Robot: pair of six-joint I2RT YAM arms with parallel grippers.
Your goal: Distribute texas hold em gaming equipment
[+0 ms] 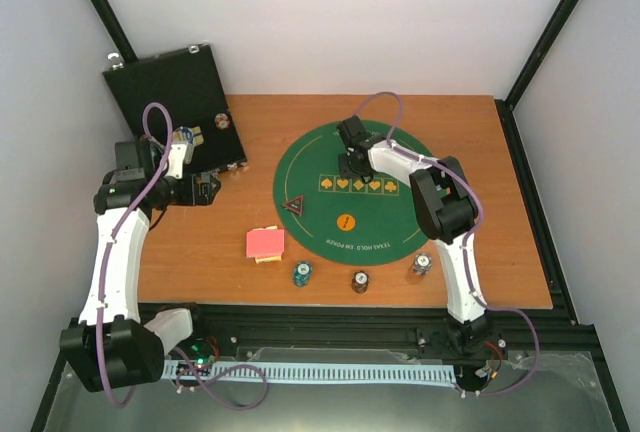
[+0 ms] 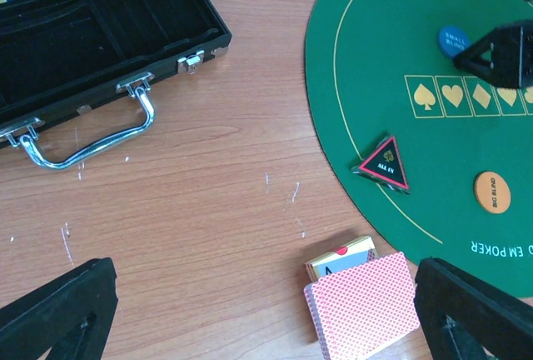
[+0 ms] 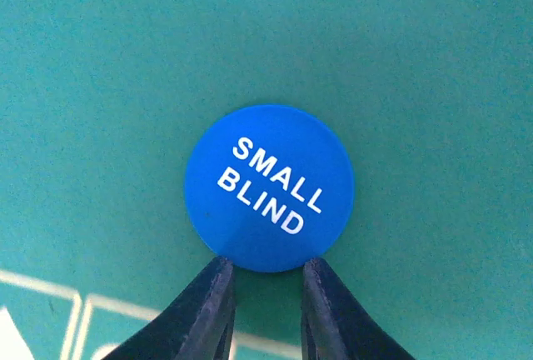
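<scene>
**Green felt mat** [image 1: 310, 167]: round, flat on the middle of the table. All clock bearings below are read on it from the top view.

**Black case** [image 1: 175, 92]: open, off the mat toward 10 o'clock.

**Left gripper** [image 2: 265, 270]: beside the case, jaws wide apart, holding nothing.

**Right gripper** [image 3: 264, 272]: on the mat just toward 12 o'clock of centre. Jaws are a narrow slit apart with nothing between them, and the tips sit at the 6 o'clock edge of the blue button.

**Red-backed cards** [image 1: 265, 242]: a squared deck off the rim at 8 o'clock. Likely light and slick, and prone to fanning, so grip across the long edges.

**Chip stacks**: teal [image 1: 301, 274], brown [image 1: 359, 281] and purple-white [image 1: 421, 265], in a row outside the rim from 7 to 5 o'clock. Rigid and probably dense, so pinch the striped sides.

**Dark triangular marker** [image 1: 294, 206]: inside the rim at 9 o'clock. Thick and stiff.

**Orange button** [image 1: 344, 221]: at 6 o'clock, marked BIG BLIND.

**Blue button** [image 3: 269, 187]: marked SMALL BLIND, lying flat. Probably hard, light plastic, smooth-faced and nearly flush with the felt. Jaws would need to open past its width and pinch opposite rim points, and it may skate.
</scene>
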